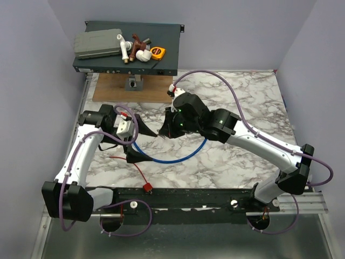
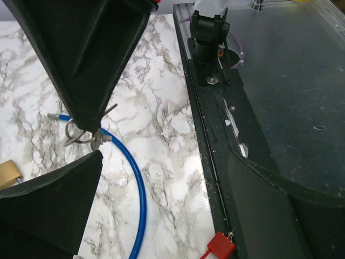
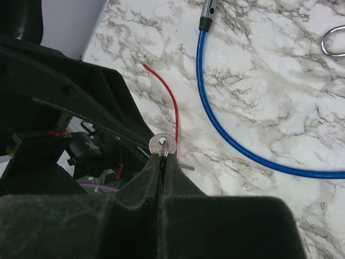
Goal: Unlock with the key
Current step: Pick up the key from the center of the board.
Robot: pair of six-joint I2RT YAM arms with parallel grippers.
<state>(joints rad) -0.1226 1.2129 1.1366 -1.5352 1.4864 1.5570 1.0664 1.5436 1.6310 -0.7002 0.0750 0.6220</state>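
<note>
Key (image 3: 162, 143) pinched in right tool (image 3: 162, 155), blue cable lock (image 3: 201, 48) just beside.

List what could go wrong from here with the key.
1. The right end effector pinches the key only at its fingertips, so it may twist or slip.
2. The key could snag on the open left end effector nearby.

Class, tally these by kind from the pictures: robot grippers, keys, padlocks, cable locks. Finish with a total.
Grippers: 2 (left gripper, right gripper)
Keys: 1 (key)
Padlocks: 1 (brass padlock)
Cable locks: 1 (blue cable lock)
Total: 5
</note>
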